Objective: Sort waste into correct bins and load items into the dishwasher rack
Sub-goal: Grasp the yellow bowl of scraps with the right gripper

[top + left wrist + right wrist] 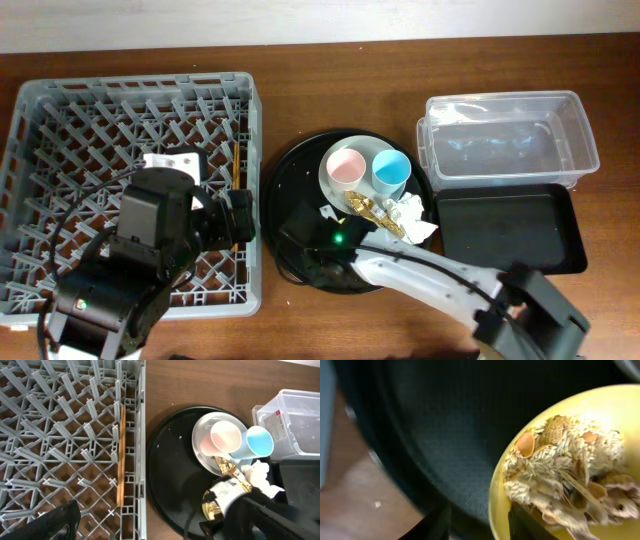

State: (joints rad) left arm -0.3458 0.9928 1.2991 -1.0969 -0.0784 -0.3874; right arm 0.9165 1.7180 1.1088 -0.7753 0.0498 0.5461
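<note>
Mostly crumbly scraps, smooth yellow bowl

Ok, the rack: grey plastic, matt, moulded. Lying in it, chopsticks of bare wood, dull. Under it all the desk, brown wood-grain, smooth w/ soft sheen. Next the round tray, black, fine-textured matt close up. Pale plate glossy; pink cup & blue cup smooth, plastic-looking. Gold wrapper is foil, v. shiny, creased. White tissue, crumpled paper. Yellow bowl glossy; scraps dry, rough, grainy. Clear tub glossy plastic. Last, black bin, semi-matt.
</note>
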